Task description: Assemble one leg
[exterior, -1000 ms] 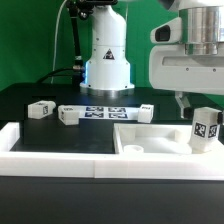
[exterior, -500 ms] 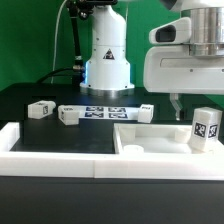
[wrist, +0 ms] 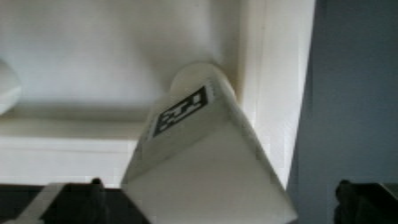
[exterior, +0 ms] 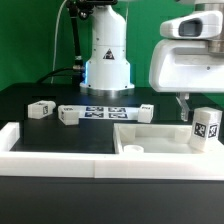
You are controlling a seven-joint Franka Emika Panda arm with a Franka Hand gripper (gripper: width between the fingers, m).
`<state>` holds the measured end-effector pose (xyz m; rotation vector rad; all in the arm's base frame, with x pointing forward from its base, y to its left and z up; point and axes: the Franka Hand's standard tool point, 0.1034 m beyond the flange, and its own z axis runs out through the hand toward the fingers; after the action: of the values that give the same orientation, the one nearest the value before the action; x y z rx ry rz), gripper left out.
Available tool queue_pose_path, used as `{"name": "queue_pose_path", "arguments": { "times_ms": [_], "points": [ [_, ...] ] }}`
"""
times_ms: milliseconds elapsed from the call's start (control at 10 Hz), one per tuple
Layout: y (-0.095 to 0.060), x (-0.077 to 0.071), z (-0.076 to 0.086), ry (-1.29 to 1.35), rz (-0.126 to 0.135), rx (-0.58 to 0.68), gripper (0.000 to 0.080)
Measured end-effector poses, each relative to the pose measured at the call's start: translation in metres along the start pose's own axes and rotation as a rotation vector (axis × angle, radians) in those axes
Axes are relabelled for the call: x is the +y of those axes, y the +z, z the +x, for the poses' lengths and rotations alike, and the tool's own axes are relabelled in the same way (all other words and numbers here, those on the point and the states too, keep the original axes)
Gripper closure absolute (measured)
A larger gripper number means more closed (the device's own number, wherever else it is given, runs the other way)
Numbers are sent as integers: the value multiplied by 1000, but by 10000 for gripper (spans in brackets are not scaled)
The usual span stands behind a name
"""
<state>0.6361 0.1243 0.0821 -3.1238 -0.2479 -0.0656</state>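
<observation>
A leg [exterior: 206, 127], a small white post with a black-and-white tag, stands upright on the wide white panel [exterior: 155, 132] at the exterior view's right. My gripper [exterior: 188, 110] hangs just above and beside it, with one dark finger showing to the leg's left. In the wrist view the leg [wrist: 205, 150] fills the space between my two dark fingertips [wrist: 80, 205]. My gripper [wrist: 217, 205] is open, with a gap on each side of the leg. Three more legs lie on the black table: one [exterior: 40, 109], another [exterior: 68, 115] and a third [exterior: 144, 113].
The marker board [exterior: 105, 112] lies flat in front of the robot base [exterior: 107, 60]. A long white border rail [exterior: 60, 148] runs along the table's front. The panel has a corner hole [exterior: 135, 147].
My gripper has shifted slightly toward the exterior view's right, closer over the standing leg. The leg and the other parts have not moved.
</observation>
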Motion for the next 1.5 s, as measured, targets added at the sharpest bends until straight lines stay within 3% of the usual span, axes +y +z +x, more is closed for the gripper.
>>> {"name": "queue_pose_path", "arguments": {
  "times_ms": [500, 700, 800, 900, 1100, 1500],
  "points": [
    [6, 6, -5, -250, -4, 2, 151],
    [6, 6, -4, -244, -4, 3, 421],
    [6, 6, -4, -239, -4, 3, 421],
    [6, 5, -5, -221, -3, 3, 508],
    [6, 6, -4, -160, 5, 4, 508],
    [8, 12, -5, 284, 55, 16, 508]
  ]
}}
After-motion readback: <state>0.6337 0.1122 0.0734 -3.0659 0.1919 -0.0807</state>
